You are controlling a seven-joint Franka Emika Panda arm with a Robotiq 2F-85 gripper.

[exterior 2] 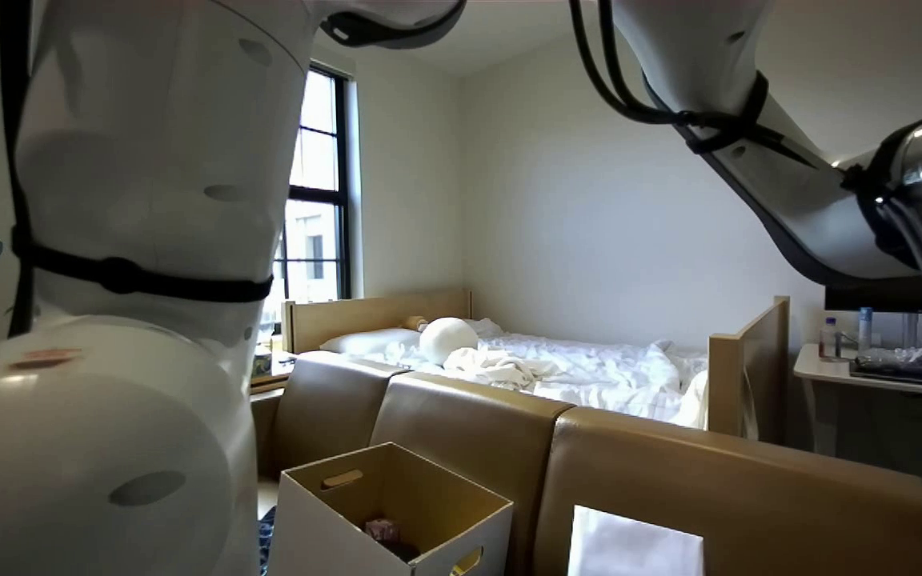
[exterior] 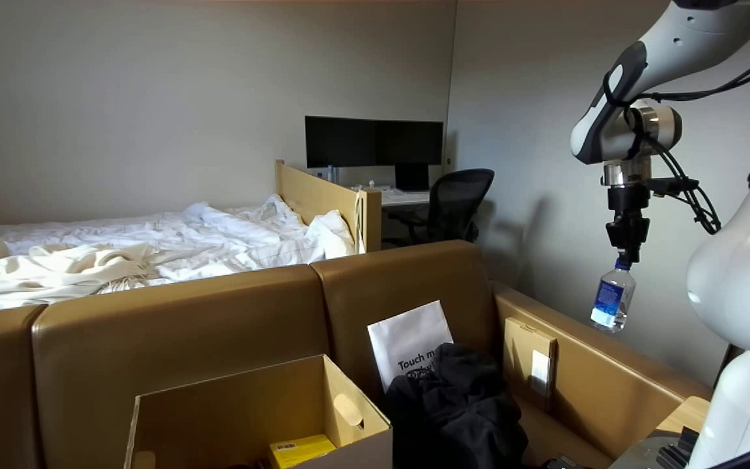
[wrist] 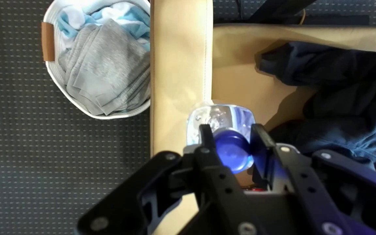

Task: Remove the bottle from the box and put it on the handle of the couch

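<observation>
The removal looked done: the bottle [exterior: 612,303] was out of the box [exterior: 245,407], hanging tilted from the end effector [exterior: 626,255], whose 2 fingers [wrist: 208,138] were clamped about its blue cap [wrist: 232,150]. The placing was not finished. In the wrist view the bottle overlapped the inner edge of the couch armrest [wrist: 180,65], partly over the seat [wrist: 243,85], so probably a small shift inward over the top, a lowering and a release were left.

Any gap beneath the base could not be judged; cap and fingers covered much of the body from above. In an exterior view the box was cut off, only part of a yellow packet [exterior: 302,451] showing inside. In an exterior view the robot arm [exterior 2: 717,72] left the frame, bottle and end effector unseen.
</observation>
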